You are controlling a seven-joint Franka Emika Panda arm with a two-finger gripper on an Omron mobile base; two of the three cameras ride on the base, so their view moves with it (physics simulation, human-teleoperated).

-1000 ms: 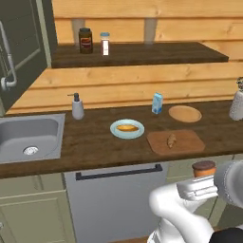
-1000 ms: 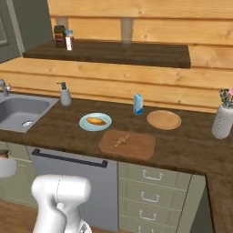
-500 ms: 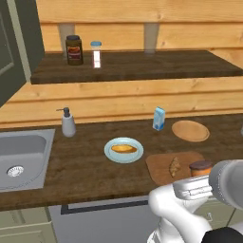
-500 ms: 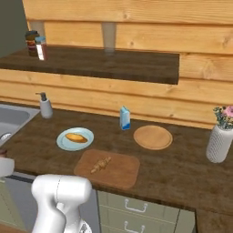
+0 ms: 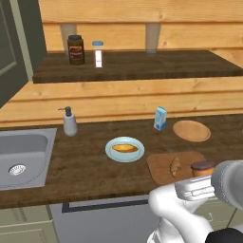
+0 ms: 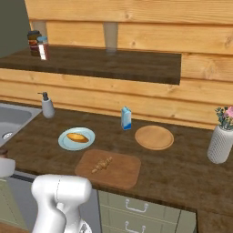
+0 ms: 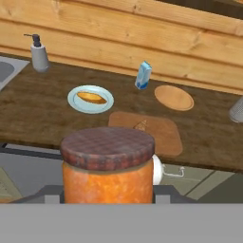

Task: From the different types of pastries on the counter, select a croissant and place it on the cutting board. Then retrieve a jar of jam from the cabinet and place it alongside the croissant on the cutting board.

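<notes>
Gripping jam jar (image 7: 108,166) (claw (image 7: 108,197) closed).

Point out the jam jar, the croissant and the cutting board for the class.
jam jar (image 7: 108,173), hand view, orange glass body.
croissant (image 6: 102,164), right base view, its middle.
cutting board (image 6: 123,172), right base view, bare wood right of croissant.

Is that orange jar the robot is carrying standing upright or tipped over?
Upright. In the hand view the jam jar sits level with its checked lid on top, lined up with the counter beyond.
</notes>
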